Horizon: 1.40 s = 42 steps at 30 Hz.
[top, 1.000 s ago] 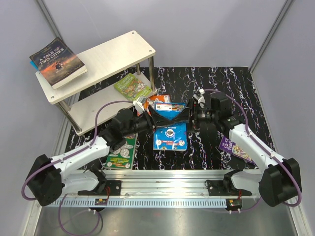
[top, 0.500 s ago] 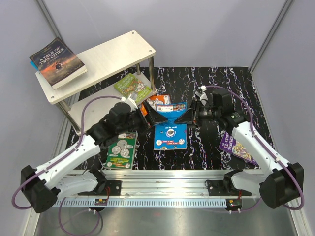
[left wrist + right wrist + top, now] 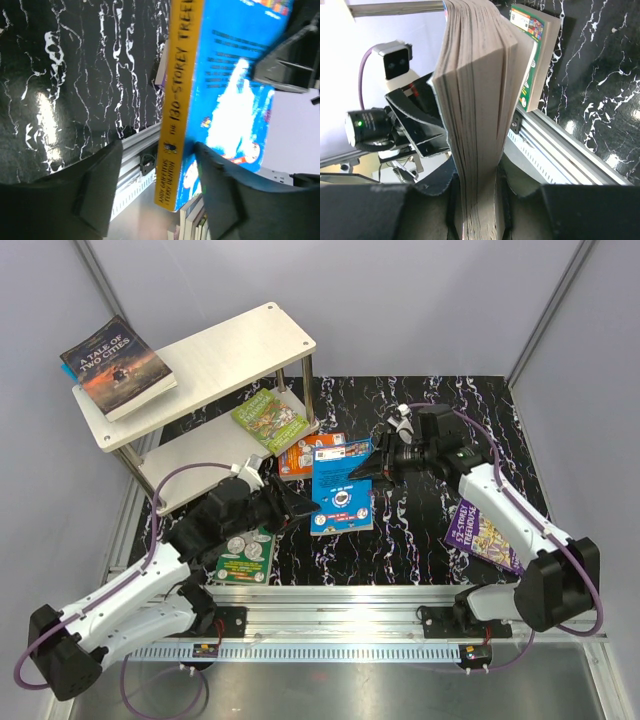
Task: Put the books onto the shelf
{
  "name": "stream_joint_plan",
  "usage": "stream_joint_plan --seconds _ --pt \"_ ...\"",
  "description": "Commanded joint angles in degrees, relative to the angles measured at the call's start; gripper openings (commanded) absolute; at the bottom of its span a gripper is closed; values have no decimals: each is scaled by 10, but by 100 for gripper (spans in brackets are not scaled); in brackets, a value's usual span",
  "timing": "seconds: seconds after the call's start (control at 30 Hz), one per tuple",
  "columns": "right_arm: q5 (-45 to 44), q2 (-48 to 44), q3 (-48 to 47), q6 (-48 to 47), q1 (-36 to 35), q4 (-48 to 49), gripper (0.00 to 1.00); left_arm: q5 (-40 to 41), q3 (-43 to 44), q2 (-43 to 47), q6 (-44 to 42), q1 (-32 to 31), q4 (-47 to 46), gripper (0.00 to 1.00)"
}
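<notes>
Right fingers (image 3: 372, 468) are clamped on the page edge of the blue book (image 3: 340, 495), holding it up off the bench (image 3: 440, 420) near the middle. The left fingers (image 3: 300, 508) sit open either side of its yellow spine (image 3: 176, 100) at about eight o'clock, not squeezing it as far as I can see. If this is a handover, I'd close the left square on the spine before the right lets go, then swing to the shelf (image 3: 215, 355) at ten o'clock, minding the posts (image 3: 307, 390). A dark book (image 3: 118, 367) sits on the top board, with a green book (image 3: 268, 418) below. The bench is glossy black marble-look, so loose books could slide. Plain pale walls (image 3: 400, 300) all round.
</notes>
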State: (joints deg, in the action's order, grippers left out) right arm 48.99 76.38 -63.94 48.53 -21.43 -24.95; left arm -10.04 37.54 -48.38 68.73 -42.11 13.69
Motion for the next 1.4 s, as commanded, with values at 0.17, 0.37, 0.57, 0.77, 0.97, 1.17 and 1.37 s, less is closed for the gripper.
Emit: stream_joint_plan --seconds 0.17,0.37,0.57,0.77,0.97,1.17,1.37 --pt "41 6 7 50 -1 97 0 -18 -33 4 13 -17 -125 59" --pt "45 12 19 60 -1 117 0 -39 -12 -52 4 -41 -147 44" --pt "45 19 26 67 -1 130 0 -35 -27 -63 18 -54 -184 0" --pt "12 17 15 43 -1 62 41 -6 -47 -40 22 -54 -178 0" --pt "-92 28 -89 -27 8 -226 91 51 -32 -7 -17 -21 -64 0" --pt "-126 17 -214 -65 10 -320 93 70 -18 36 -57 56 -28 0" --pt "-112 12 -201 -74 9 -326 92 26 -12 17 -102 136 -87 0"
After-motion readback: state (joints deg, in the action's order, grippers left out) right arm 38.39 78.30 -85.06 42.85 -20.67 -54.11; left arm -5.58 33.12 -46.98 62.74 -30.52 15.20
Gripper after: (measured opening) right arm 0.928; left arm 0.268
